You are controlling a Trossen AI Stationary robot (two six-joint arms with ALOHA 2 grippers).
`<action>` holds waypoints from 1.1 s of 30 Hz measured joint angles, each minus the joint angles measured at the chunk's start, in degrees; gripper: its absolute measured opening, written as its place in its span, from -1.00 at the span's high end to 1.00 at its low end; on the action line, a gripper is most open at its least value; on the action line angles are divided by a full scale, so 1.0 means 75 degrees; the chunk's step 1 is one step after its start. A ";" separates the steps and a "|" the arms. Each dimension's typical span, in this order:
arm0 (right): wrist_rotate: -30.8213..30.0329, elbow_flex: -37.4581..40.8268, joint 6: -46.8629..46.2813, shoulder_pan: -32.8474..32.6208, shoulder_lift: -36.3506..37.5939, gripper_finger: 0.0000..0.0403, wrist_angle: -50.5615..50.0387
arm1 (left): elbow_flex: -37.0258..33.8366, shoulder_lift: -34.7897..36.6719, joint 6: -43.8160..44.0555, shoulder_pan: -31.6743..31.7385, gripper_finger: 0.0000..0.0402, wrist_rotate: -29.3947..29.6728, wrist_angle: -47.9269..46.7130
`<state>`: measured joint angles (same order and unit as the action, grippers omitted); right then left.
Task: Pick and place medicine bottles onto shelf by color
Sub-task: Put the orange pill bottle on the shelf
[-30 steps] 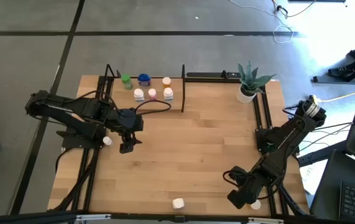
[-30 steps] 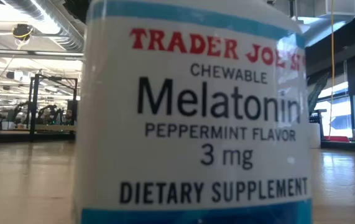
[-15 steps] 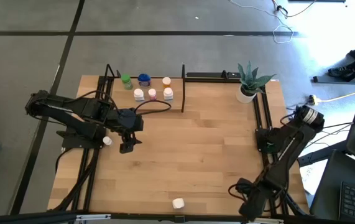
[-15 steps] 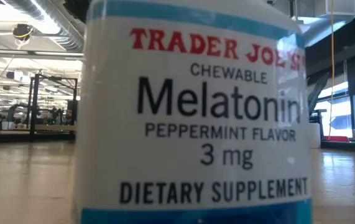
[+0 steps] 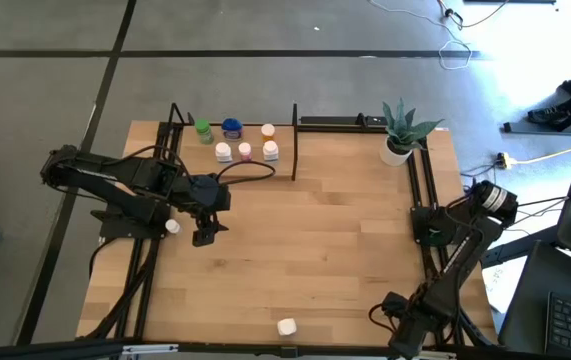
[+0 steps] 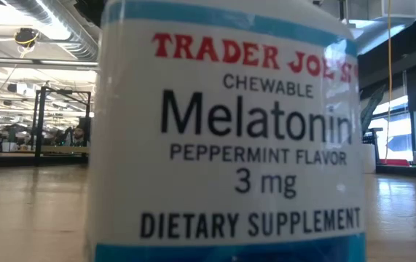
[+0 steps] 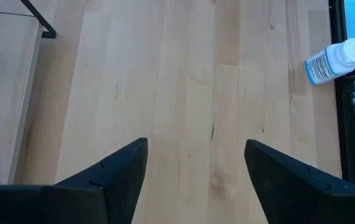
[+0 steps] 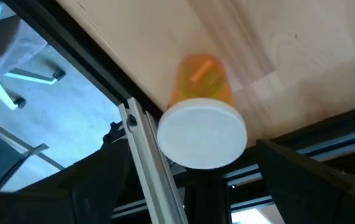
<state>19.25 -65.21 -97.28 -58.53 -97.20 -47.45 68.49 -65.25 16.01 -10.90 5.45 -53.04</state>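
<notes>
Right end effector spread open around an orange bottle.

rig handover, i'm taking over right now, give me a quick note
Left gripper: open, empty, over the table's left side.
Right gripper: open, at the near right corner over a white-capped orange bottle, not gripping.
Done: six bottles on the shelf, among them a green bottle and a blue bottle.
Left: the orange one, the melatonin bottle at the near edge, a white bottle at the left edge.
</notes>
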 joint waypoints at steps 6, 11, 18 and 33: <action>-0.0006 0.0000 0.0006 -0.0127 -0.0241 -0.74 -0.0094 | 0.0000 0.0000 -0.0002 0.0000 -0.31 0.0000 0.0000; -0.0007 0.0000 0.0017 -0.0172 -0.0466 -0.71 -0.0095 | 0.0000 0.0000 -0.0003 0.0000 -0.31 -0.0003 0.0000; -0.0066 0.0000 0.0034 -0.0183 -0.0602 -0.56 -0.0087 | 0.0000 0.0000 -0.0002 0.0000 -0.31 0.0000 0.0000; -0.0295 0.0000 0.0015 -0.0180 -0.0610 -0.54 -0.0081 | 0.0000 0.0000 -0.0003 0.0000 -0.31 0.0000 0.0000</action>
<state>17.04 -65.21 -97.17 -59.88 -101.78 -48.05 68.49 -65.25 15.99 -10.90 5.45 -53.04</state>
